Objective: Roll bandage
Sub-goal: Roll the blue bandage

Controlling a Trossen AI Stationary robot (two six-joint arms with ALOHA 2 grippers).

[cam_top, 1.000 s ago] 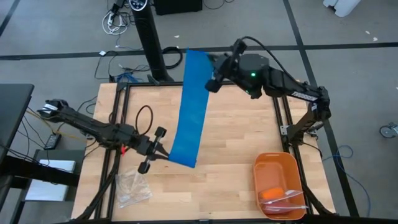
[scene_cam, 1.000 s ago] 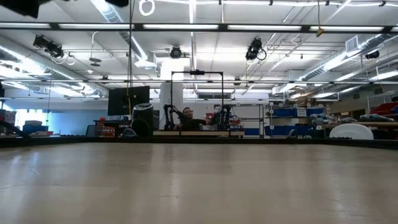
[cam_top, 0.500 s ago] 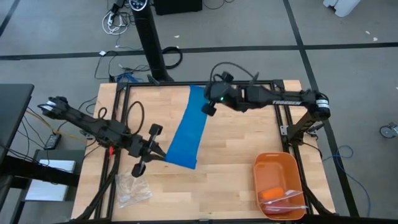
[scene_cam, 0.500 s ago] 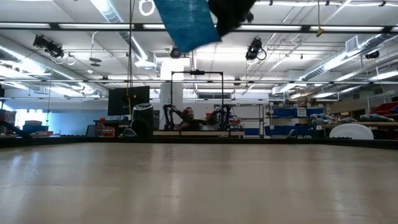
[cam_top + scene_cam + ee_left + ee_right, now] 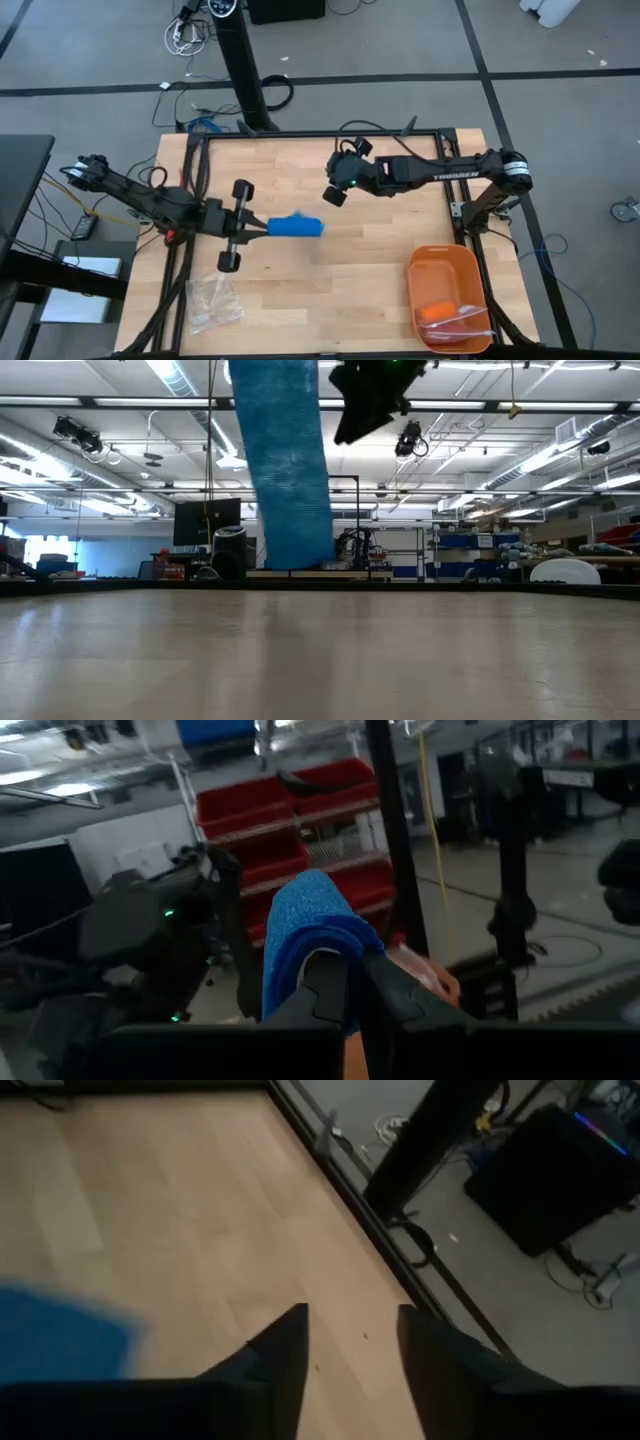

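Note:
The bright blue bandage (image 5: 296,227) is a long strip. In the low view the bandage (image 5: 285,470) hangs down from above the picture, its lower end (image 5: 300,560) low over the table; whether it touches I cannot tell. My left gripper (image 5: 262,228) is shut on it, left of the table's middle. My right gripper (image 5: 333,192) stands open to the right of the bandage and farther back, with nothing between its fingers (image 5: 285,1345). It also shows dark at the top of the low view (image 5: 365,400). My left gripper pinches one end of the bandage (image 5: 300,945) between its two shut fingers (image 5: 335,995). The fabric curls over the fingertips in a fold. The fingers come roughly level from the table's left. The rest of the strip hangs slack below the hold.
An orange tray (image 5: 448,295) with a small orange thing in it stands at the near right corner. A clear plastic bag (image 5: 212,302) lies at the near left. A black frame (image 5: 330,134) runs along the table's far edge and sides.
My right gripper has come down toward the table with the bandage's upper end and let it go. The strip, stretched between both grippers before, now hangs from my left gripper alone. My left gripper has risen clearly, keeping its hold.

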